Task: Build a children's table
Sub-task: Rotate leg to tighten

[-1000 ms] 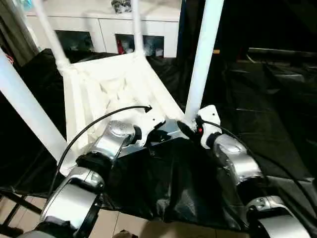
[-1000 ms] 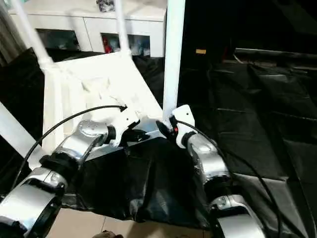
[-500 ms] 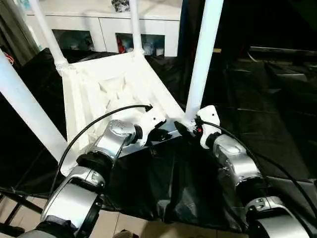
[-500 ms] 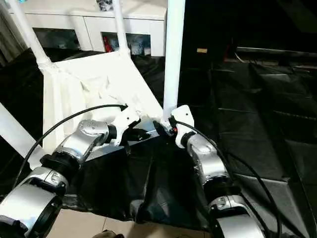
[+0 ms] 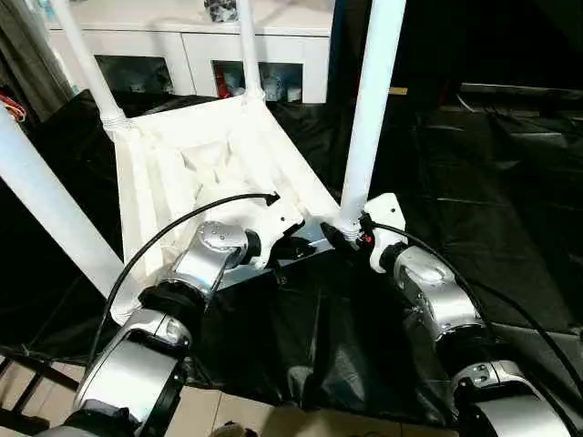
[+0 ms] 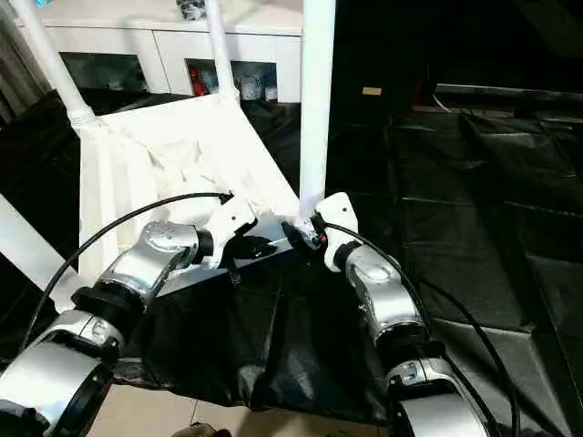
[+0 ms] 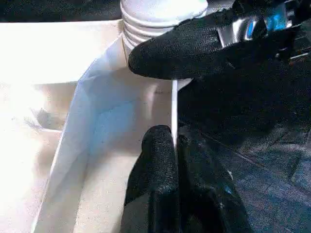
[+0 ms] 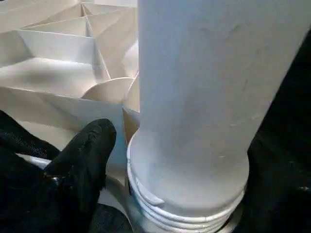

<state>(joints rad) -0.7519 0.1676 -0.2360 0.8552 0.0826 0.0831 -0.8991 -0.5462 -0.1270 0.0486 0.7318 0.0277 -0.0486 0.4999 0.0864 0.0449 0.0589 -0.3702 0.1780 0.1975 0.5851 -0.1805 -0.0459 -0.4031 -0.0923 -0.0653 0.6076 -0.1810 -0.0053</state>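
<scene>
The children's table (image 5: pixel 209 155) lies upside down on the black sheet (image 5: pixel 474 182), ribbed underside up, with all four legs standing in its corner sockets. The action is at the near right corner. The left gripper (image 7: pixel 174 160) is pinched together on the thin near rim of the top, clamping it just left of that corner. The right gripper (image 5: pixel 342 232) sits at the foot of the near right leg (image 5: pixel 369 100), jaws apart and straddling its ribbed base, one black finger (image 8: pixel 85 155) beside the collar and not squeezing it.

The job now looks like seating this leg fully. In the right wrist view the grooved rings at its base (image 8: pixel 187 204) still stand proud of the socket, so it probably needs more turning or pushing. Best approach: keep the left clamp firm so the top cannot swivel, close the right jaws squarely low on the leg, then twist without tilting it, since a leaning leg could bind.
</scene>
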